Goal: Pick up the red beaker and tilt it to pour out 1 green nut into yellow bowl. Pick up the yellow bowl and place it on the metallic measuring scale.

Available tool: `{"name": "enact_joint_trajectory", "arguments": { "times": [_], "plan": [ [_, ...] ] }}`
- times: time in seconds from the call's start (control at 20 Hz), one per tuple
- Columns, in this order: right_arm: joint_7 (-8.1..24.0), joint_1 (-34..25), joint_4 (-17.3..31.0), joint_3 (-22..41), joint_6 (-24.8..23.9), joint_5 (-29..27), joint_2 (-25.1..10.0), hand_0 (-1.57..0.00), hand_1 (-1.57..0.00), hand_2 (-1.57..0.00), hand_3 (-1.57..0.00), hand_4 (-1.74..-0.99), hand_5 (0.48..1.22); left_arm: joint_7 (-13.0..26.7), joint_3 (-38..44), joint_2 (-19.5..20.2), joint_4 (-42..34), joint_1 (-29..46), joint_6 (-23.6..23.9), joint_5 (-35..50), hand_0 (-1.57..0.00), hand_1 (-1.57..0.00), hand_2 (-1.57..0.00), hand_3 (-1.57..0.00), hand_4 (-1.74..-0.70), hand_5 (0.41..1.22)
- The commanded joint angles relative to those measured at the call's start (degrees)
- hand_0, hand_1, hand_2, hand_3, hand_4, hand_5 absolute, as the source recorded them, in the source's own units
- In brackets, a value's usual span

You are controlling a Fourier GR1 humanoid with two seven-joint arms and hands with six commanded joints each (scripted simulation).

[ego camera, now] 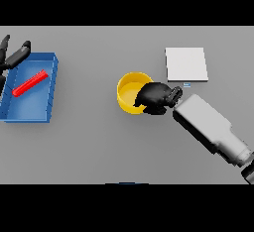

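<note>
You were looking down at a plain grey tabletop that carried everything else. The largest thing on it was a shallow blue rectangular tray, well apart from your right hand, far out on its left. Your left hand showed at the tray's far left corner, its dark fingers spread and relaxed, holding nothing. Inside the tray lay the red beaker, a slim red cylinder on its side, slanted across the tray floor, just below and to the right of that left hand and not touched by it.

Next in size was the flat, square, pale metallic measuring scale, lying just beyond your right hand and a little to its right, near but not touching. A small pale mark sat at the scale's near edge, between the scale and the hand.

The round yellow bowl stood upright just left of the scale, on the tabletop, not on the scale. Your right hand had reached in from the lower right, its white and grey forearm slanting across the tabletop. Its dark fingers were curled over the bowl's right rim, gripping it. You could not tell whether a green nut lay in the bowl.
</note>
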Motion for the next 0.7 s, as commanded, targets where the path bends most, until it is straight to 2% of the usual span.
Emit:
{"name": "enact_joint_trajectory", "arguments": {
  "times": [0.0,0.35,0.6,0.65],
  "plan": [
    [-0.3,0.02,0.2,-0.06,-0.7,0.03,0.05,-1.43,-1.42,-1.24,-1.18,-1.689,1.184,0.0,0.59,0.39,0.31,-0.31,0.2,-0.75,0.0,0.0,0.0,0.0,-0.72,0.695],
    [0.66,0.01,-1.03,-1.92,-0.37,-1.38,-1.07,-1.54,-1.54,-1.33,-1.34,-1.73,1.213,0.06,3.51,2.86,1.87,-0.53,1.94,-4.19,0.0,0.0,0.0,0.0,-0.72,0.696],
    [2.3,-0.61,-5.78,-5.38,2.71,-3.5,-3.75,-1.56,-1.56,-1.43,-1.23,-1.737,1.218,0.0,5.81,3.72,2.48,-0.53,3.5,-6.31,0.0,0.0,0.0,0.0,-0.72,0.692],
    [1.59,-0.65,-6.26,-5.96,2.86,-3.77,-4.46,-1.56,-1.56,-1.43,-1.21,-1.738,1.219,0.0,6.1,3.97,2.53,-0.32,3.72,-6.68,0.0,0.0,0.0,0.0,-0.72,0.688]
  ]
}}
